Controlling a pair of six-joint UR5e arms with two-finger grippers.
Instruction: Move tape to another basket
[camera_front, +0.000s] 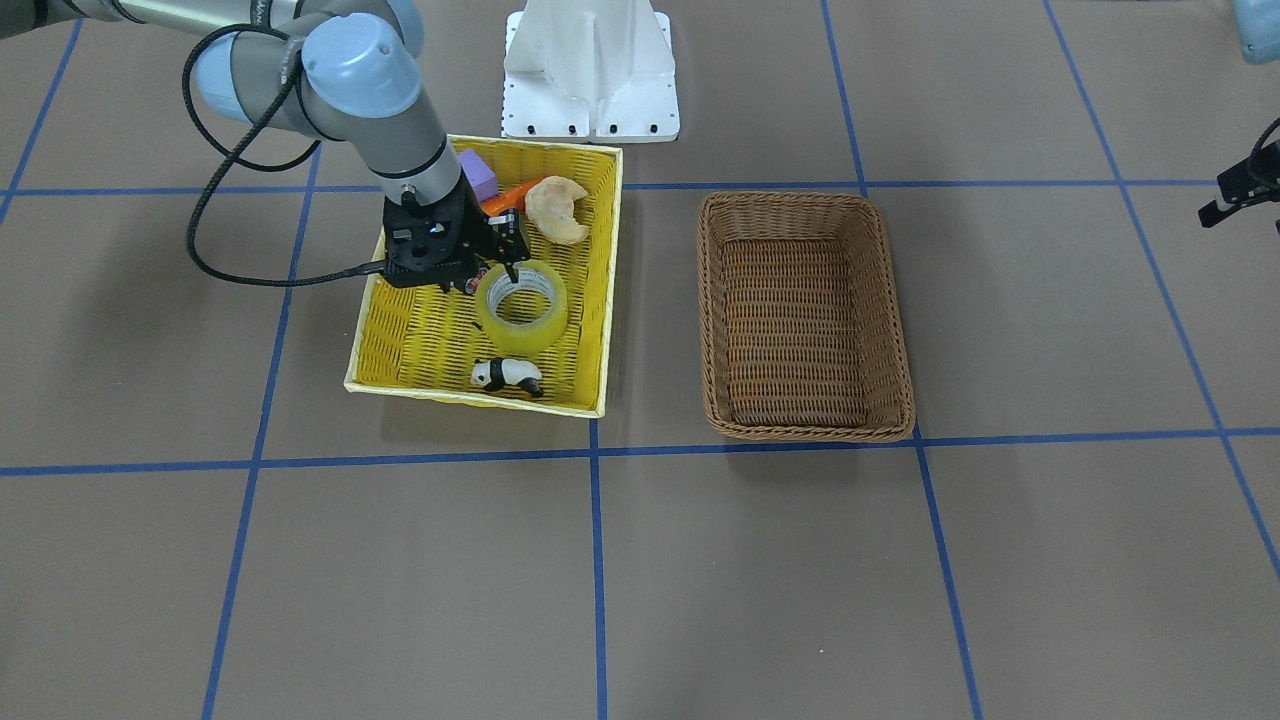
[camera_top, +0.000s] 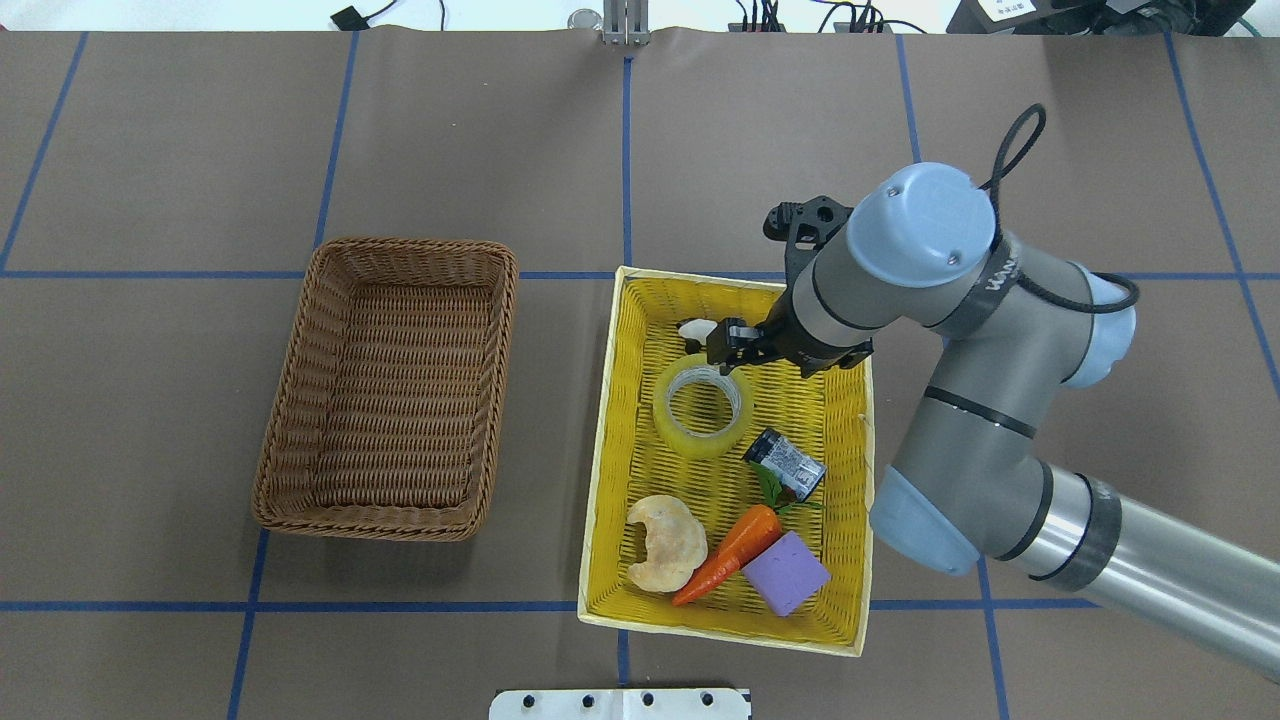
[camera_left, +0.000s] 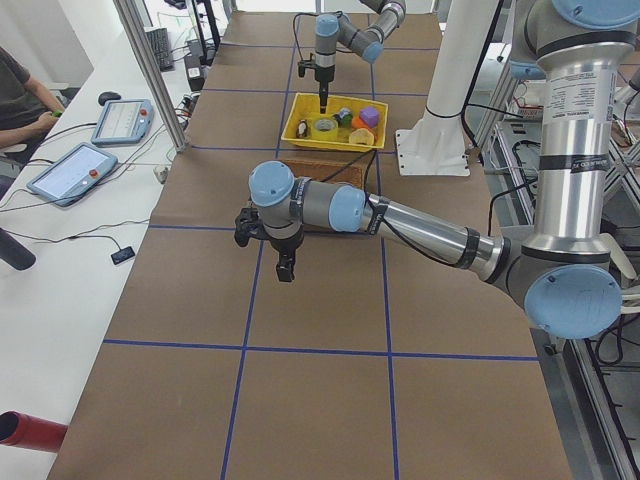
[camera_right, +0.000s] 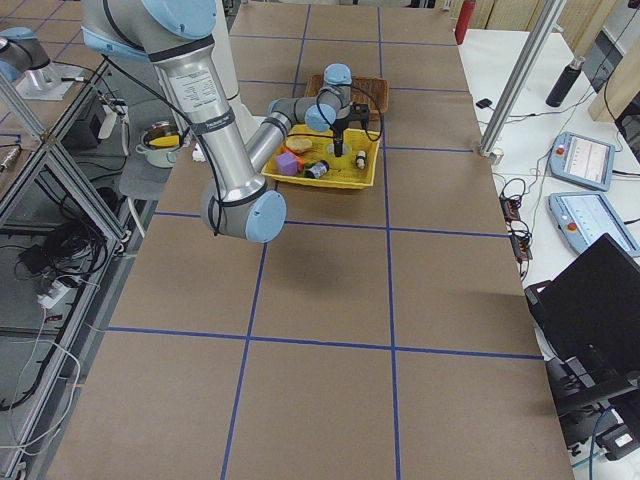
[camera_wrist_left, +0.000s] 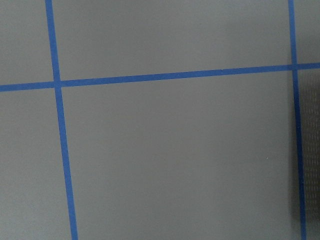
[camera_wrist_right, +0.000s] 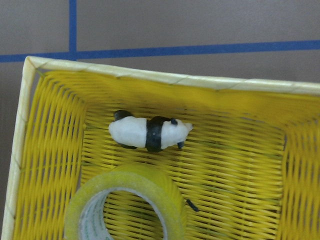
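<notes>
In the yellow basket (camera_top: 597, 480), the tape (camera_top: 700, 447) lies flat, hole up, just under the right gripper (camera_top: 733, 348), tips over its rim; jaws open.

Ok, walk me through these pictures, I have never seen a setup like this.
Two robot arms work at a brown table marked with blue grid lines. Four pictures come from fixed cameras: one facing the robot, one above and behind it, one at each table end. The other two come from cameras on the wrists. The yellow basket holds the tape, a toy panda, a carrot, a purple block and more. The brown basket beside it is empty. The right end effector hangs at the tape's edge; it is open and grips nothing. The left end effector hangs over bare table.
</notes>
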